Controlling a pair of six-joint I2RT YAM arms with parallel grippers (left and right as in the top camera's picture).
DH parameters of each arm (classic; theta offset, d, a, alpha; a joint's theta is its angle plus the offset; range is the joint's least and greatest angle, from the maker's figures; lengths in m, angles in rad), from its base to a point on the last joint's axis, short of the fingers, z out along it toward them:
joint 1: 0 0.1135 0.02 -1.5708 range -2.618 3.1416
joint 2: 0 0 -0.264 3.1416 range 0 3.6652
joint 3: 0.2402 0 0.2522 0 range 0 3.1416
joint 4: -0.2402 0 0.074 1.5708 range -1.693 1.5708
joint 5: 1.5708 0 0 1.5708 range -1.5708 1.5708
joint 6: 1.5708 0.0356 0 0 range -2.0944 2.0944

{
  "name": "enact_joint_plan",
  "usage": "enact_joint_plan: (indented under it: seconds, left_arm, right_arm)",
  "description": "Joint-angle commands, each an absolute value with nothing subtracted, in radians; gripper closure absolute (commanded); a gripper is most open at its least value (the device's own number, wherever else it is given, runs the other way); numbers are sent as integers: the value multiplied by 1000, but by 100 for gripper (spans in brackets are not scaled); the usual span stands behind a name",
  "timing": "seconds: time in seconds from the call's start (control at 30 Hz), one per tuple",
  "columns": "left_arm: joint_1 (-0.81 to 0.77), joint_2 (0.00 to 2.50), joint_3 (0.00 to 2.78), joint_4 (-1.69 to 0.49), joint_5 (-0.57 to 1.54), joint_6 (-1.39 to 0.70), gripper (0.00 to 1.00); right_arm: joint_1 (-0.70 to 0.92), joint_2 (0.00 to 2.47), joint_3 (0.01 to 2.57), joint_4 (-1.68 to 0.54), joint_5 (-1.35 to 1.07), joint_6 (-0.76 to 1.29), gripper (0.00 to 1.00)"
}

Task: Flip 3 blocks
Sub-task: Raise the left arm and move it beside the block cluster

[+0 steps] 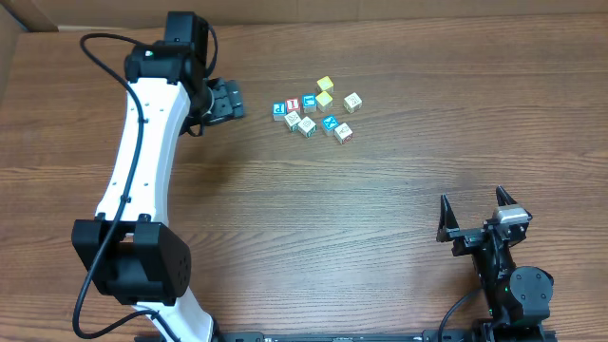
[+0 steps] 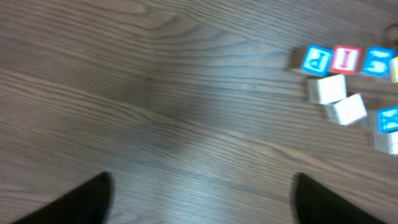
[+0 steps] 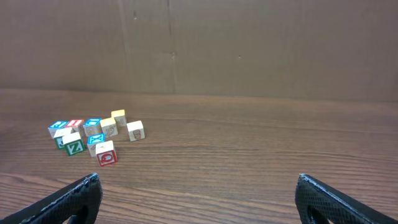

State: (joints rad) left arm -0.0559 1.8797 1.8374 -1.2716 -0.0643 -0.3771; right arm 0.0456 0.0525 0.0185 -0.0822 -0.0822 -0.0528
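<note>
The blocks lie in a tight cluster at the far middle of the table. The blue block with a white X [image 1: 330, 123] has a cream block with a reddish mark [image 1: 343, 133] at its right and a cream block with a greenish mark [image 1: 307, 125] at its left. My left gripper [image 1: 228, 100] hovers just left of the cluster, open, with bare wood between its fingers [image 2: 87, 199]. In the left wrist view the cream blocks [image 2: 346, 109] sit at the right edge, well away from the jaws. My right gripper [image 1: 478, 214] stands open near the front right, far from the blocks.
Other cubes share the cluster: a blue "P" cube [image 1: 279, 110], a red-faced cube [image 1: 294, 104], another blue cube [image 1: 309, 103], two plain yellow cubes [image 1: 325, 85] and a cream cube [image 1: 352, 101]. A brown cardboard wall [image 3: 199, 43] backs the table.
</note>
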Motion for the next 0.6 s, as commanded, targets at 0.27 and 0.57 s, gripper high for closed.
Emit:
enact_joint_plan:
  seconds: [0.27,0.57]
  left_arm:
    - [92,1887,1861,-1305,-76,-390,71]
    - [198,1887,1861,-1304,-8,-389,0]
  right_arm:
    - [38,51,8,-77,-88,-57,0]
    - [38,51,8,-77,-88,-57,0]
